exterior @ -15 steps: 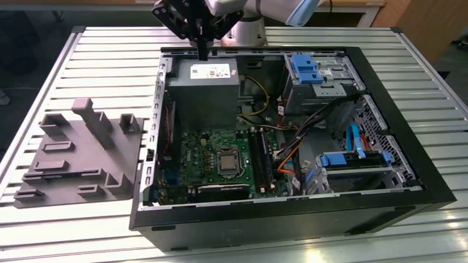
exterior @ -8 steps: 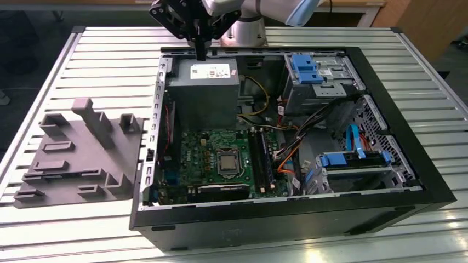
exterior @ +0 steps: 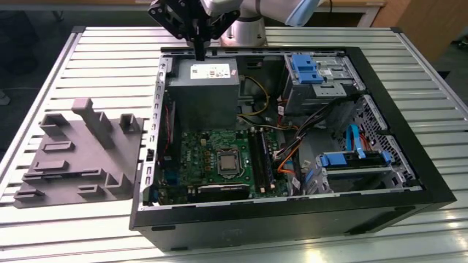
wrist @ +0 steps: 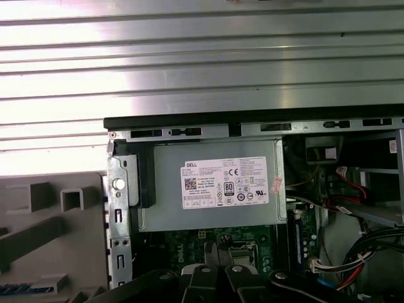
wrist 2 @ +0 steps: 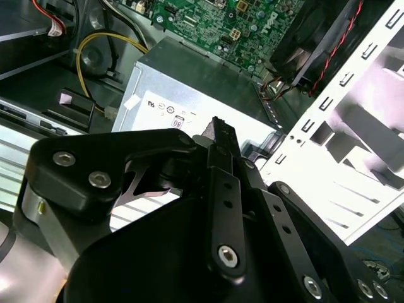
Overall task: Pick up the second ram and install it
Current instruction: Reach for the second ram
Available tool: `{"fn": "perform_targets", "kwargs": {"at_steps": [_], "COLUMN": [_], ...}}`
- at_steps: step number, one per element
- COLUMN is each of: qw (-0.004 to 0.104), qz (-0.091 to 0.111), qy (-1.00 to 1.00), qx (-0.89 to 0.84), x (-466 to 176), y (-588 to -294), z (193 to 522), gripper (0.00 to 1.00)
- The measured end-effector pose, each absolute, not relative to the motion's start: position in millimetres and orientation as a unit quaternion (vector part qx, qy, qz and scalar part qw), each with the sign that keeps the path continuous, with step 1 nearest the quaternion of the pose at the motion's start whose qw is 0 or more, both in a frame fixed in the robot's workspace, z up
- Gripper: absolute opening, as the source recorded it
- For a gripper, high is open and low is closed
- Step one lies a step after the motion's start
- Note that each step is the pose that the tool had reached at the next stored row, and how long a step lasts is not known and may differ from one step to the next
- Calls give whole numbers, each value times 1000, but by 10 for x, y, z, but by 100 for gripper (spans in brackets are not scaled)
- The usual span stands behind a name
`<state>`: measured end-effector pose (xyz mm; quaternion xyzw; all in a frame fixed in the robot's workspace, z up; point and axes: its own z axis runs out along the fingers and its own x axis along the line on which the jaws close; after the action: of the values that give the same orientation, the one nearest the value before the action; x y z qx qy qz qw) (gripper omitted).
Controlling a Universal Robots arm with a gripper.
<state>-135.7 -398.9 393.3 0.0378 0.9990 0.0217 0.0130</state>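
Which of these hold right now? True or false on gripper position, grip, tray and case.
1. The gripper hovers above the power supply. True.
2. The gripper holds a memory stick. False: it is shut with nothing in it.
3. The grey tray sits outside the case, on the exterior view's left. True.
4. The case is closed. False: it lies open, with the motherboard exposed.

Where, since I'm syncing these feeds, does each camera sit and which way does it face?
Exterior view: off the arm, looking down on the open black computer case on a slatted metal table; black gripper shows.
First wrist view: on the arm, facing the grey metal power supply box; gripper shows.
Second wrist view: along the gripper toward that box.
All share box and gripper.
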Motion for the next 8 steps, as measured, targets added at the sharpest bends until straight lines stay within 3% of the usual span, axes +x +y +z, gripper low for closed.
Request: {"fn": "perform_targets", "kwargs": {"at_steps": [8], "qw": [13], "qz": [22], "qy": [999], "qx": [38], "x": [-1376], "y": [-3989], "z": [3933], "gripper": [11]}}
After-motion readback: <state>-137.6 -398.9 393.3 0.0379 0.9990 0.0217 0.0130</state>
